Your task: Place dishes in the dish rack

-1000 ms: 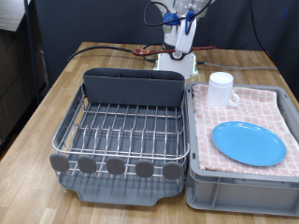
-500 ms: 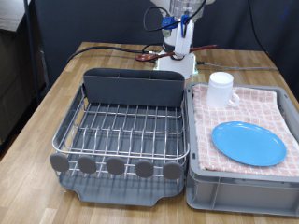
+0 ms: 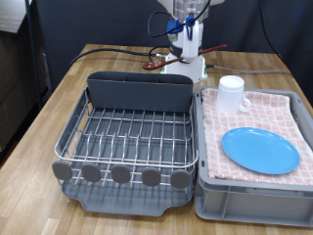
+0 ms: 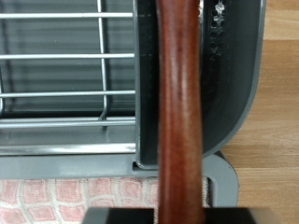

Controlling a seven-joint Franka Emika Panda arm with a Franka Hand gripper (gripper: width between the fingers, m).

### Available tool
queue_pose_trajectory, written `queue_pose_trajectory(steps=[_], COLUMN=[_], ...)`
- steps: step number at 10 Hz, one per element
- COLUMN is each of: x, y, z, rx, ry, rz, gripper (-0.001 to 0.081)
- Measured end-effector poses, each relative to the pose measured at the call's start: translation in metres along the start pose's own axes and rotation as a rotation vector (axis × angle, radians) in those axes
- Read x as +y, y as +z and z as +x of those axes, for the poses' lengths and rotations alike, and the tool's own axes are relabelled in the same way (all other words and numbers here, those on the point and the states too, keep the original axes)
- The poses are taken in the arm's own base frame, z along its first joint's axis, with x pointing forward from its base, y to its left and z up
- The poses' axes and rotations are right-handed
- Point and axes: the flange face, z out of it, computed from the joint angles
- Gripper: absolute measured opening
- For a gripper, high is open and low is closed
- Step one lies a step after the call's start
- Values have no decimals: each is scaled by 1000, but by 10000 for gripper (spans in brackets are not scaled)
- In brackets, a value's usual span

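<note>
Your gripper [image 3: 188, 32] grips the wooden spoon [image 4: 180, 112], hanging above the dish rack's [image 3: 127, 137] back compartment [image 4: 148, 93]; mug [image 3: 231, 94] and blue plate [image 3: 260, 150] sit in the bin [image 3: 254, 196].

Light is even and fairly bright, falling from above: the dish rack [image 3: 127, 137] casts only a soft, short shadow onto the wooden table [image 3: 59, 98] beside it. Its wire grid shows small glints. The exterior view is low in resolution and slightly soft. In the wrist view the wooden spoon [image 4: 179, 112] fills the centre, blurred and out of focus, while the rack behind it is sharper.
</note>
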Motion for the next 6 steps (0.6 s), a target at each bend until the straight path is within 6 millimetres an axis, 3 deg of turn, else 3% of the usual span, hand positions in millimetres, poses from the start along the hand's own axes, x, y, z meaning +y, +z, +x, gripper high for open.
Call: queue_pose_trajectory(steps=[6], x=[-19], y=[10], z=[23], rx=[-113], ry=[33], rz=[-138], gripper=[97])
